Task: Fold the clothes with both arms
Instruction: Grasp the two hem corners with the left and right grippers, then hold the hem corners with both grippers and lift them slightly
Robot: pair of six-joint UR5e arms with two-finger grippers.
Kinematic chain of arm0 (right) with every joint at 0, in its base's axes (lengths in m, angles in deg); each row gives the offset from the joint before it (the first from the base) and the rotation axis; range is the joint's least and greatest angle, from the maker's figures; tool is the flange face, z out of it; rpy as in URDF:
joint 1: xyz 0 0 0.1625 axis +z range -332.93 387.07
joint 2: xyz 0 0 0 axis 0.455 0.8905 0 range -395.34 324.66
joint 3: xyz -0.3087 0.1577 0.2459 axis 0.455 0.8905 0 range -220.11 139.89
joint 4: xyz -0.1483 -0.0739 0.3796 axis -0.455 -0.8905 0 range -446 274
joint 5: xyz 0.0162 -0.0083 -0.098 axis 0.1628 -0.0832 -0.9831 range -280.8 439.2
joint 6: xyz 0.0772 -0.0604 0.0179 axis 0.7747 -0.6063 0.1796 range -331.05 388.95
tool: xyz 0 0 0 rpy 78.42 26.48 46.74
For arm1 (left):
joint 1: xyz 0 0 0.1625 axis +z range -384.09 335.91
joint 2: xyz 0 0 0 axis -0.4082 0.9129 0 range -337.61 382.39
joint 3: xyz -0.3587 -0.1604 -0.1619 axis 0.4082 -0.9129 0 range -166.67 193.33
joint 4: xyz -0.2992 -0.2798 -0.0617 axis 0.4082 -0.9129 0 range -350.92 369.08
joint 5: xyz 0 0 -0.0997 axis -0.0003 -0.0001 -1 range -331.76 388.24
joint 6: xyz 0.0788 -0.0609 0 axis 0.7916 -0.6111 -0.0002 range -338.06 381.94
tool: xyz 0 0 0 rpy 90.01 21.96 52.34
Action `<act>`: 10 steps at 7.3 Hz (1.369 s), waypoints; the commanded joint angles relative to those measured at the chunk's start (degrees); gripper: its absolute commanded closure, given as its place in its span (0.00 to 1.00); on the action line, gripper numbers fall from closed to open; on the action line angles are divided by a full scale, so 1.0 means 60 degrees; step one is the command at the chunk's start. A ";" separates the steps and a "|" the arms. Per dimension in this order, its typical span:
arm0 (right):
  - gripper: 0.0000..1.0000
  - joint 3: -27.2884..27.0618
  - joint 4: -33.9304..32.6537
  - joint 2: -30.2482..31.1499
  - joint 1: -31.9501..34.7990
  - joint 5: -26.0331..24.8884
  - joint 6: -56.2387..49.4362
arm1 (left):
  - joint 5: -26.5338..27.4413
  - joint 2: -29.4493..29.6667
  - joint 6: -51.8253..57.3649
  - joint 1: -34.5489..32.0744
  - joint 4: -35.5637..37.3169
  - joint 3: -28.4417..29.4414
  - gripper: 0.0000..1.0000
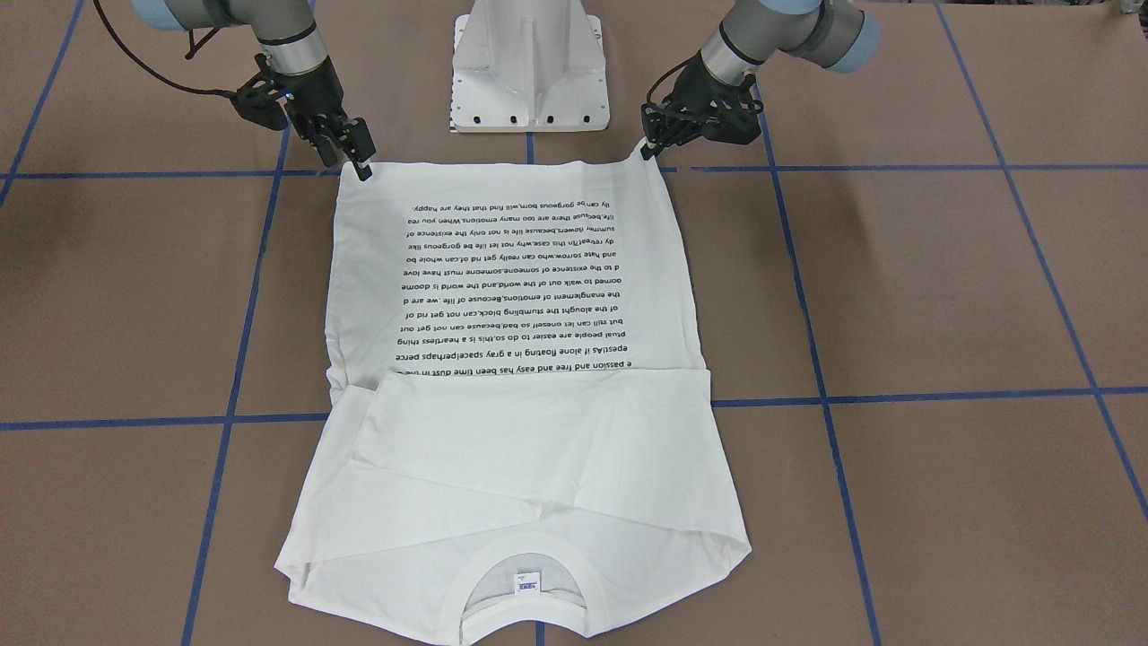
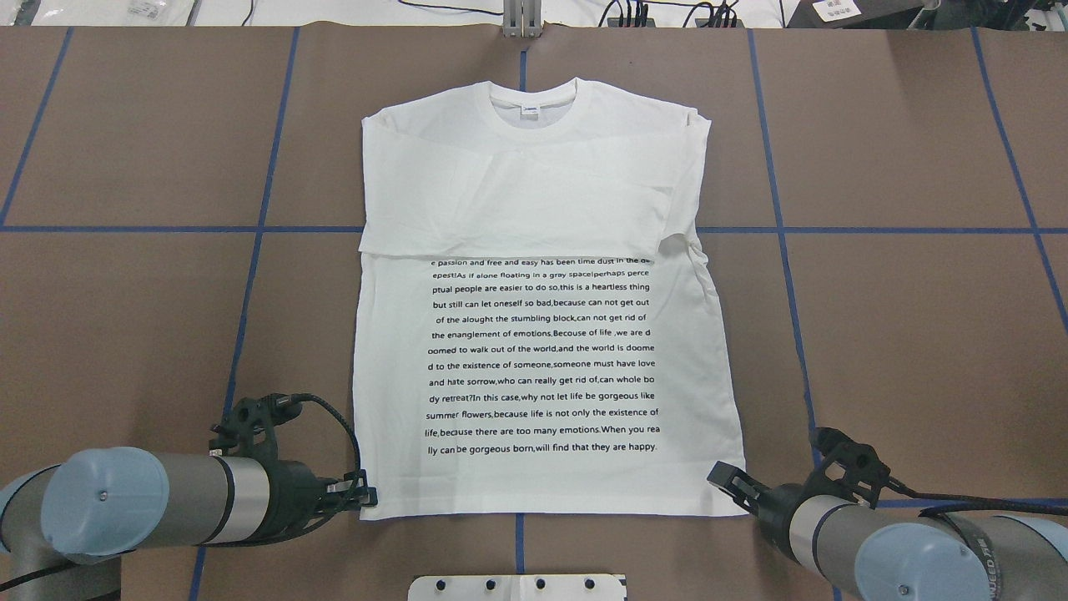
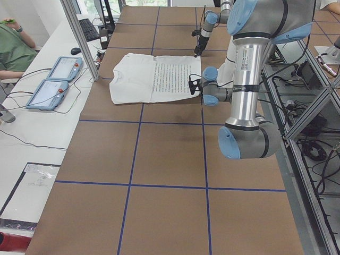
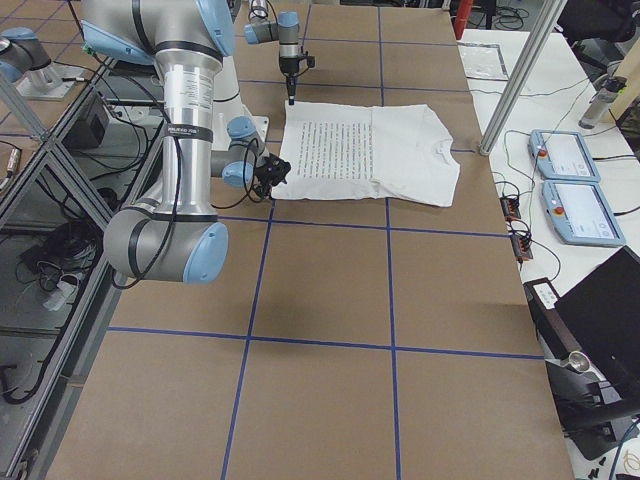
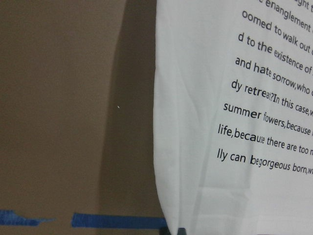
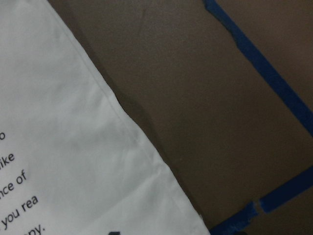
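Note:
The white long-sleeved T-shirt (image 1: 538, 431) (image 2: 534, 192) lies flat with its black text up, sleeves folded across the chest and neck at the far edge. My left gripper (image 1: 647, 148) (image 2: 369, 498) is shut on the hem corner on its side, and that corner peaks up slightly. At the opposite hem corner, my right gripper (image 1: 360, 168) (image 2: 727, 480) is open beside the cloth. Both wrist views show the shirt (image 5: 205, 98) (image 6: 73, 147) edge casting a shadow on the table. The side views show both arms low at the shirt (image 3: 138, 79) (image 4: 400, 150) hem.
The white metal pedestal (image 1: 529, 72) (image 2: 517, 587) stands between the arms, just behind the hem. Blue tape lines (image 2: 259, 229) grid the brown table. Two control pendants (image 3: 58, 79) (image 4: 565, 160) lie on a side bench, where a person's arm (image 3: 10, 48) shows.

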 commanded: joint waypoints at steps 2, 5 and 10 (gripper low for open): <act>0.18 0.0003 -0.0141 -0.0010 -0.0199 -0.0104 0.0049 | 0.0010 -0.0015 0.0000 -0.0007 -0.0017 0.0000 1.00; 0.18 0.0119 -0.0155 -0.0010 -0.0345 -0.0249 0.0049 | 0.0010 -0.0029 0.0000 -0.0007 -0.0017 0.0000 1.00; 0.99 0.0120 -0.0155 -0.0054 -0.0477 -0.0381 0.0455 | 0.0024 -0.0044 -0.0015 -0.0007 -0.0017 -0.0058 1.00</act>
